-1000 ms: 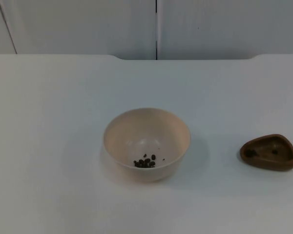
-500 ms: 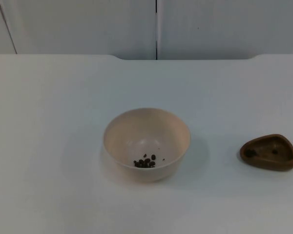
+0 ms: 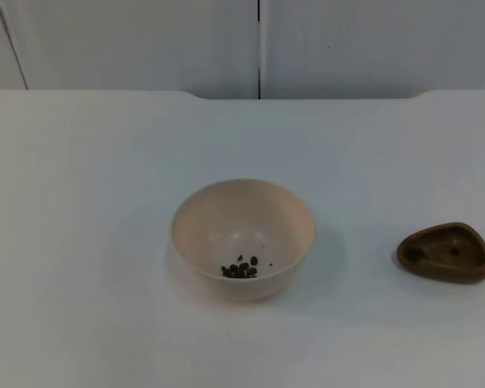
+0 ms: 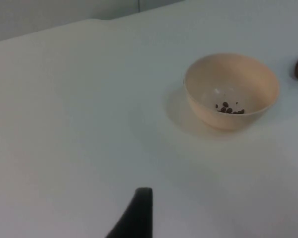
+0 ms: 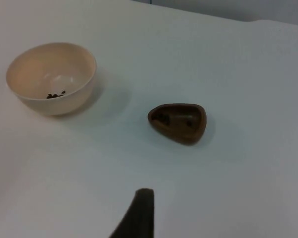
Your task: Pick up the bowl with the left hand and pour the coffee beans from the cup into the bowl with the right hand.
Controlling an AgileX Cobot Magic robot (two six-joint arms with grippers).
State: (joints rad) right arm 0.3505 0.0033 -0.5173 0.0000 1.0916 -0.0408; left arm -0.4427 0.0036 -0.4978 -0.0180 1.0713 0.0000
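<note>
A cream bowl [image 3: 242, 238] stands upright at the middle of the white table, with a small heap of coffee beans [image 3: 241, 269] on its bottom. To its right a brown, rounded-triangular cup [image 3: 444, 252] rests on the table, two dark spots inside it. My left gripper [image 4: 139, 213] hangs back above the table, well short of the bowl [image 4: 232, 90] and its beans [image 4: 229, 108]. My right gripper [image 5: 138, 213] is likewise drawn back, some way from the cup [image 5: 178, 122] and the bowl [image 5: 51, 77]. Both arms wait, touching nothing.
The white table top [image 3: 81, 202] ends at the grey partition wall [image 3: 145, 44], which has a dark vertical seam [image 3: 259, 48]. The cup sits well in from the table's right side.
</note>
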